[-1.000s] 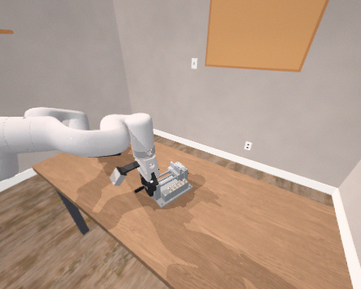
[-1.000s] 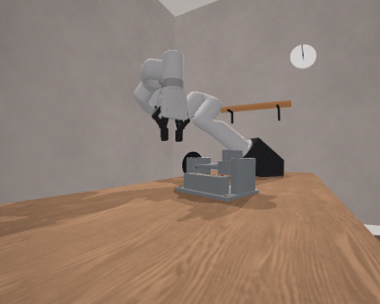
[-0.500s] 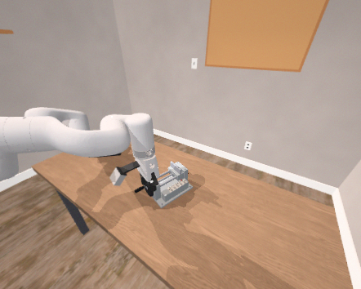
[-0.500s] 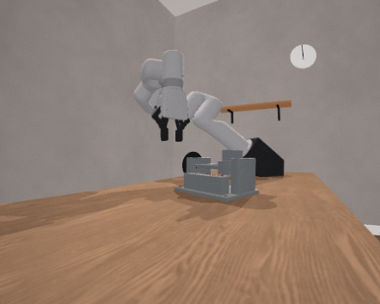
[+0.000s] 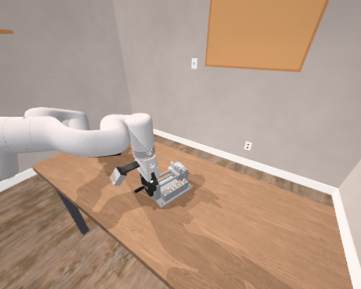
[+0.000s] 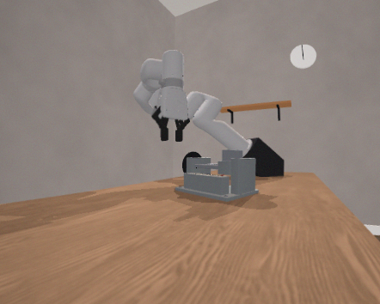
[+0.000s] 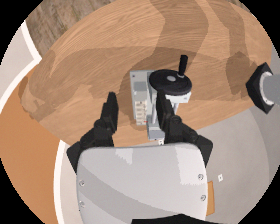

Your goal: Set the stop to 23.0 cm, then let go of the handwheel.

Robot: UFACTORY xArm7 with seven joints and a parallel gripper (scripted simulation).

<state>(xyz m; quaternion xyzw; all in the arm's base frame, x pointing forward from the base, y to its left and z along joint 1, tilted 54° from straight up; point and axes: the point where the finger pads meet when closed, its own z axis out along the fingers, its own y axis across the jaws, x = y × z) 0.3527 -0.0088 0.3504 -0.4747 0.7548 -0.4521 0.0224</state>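
Observation:
The grey fixture (image 5: 174, 195) (image 6: 206, 184) (image 7: 136, 79) stands on the table, with a black handwheel (image 6: 186, 163) (image 7: 170, 82) at one end. The wheel's crank handle (image 5: 139, 189) (image 7: 183, 65) sticks out from its face. The grey sliding stop (image 6: 223, 167) sits near the end opposite the wheel. A row of pale scale marks (image 5: 176, 187) (image 7: 141, 111) with a small red mark runs alongside; its figures are too small to read. My gripper (image 6: 171, 138) (image 7: 136, 98) is open and empty, well above the fixture. In the wrist view one finger overlaps the wheel's edge without gripping it.
The wooden table (image 5: 249, 220) (image 6: 159, 258) bears the fixture. The arm's black base (image 6: 266, 161) (image 7: 260, 87) stands beyond the fixture on the wheel side. A wall shelf (image 6: 260, 106) and an orange wall board (image 5: 265, 34) are well away.

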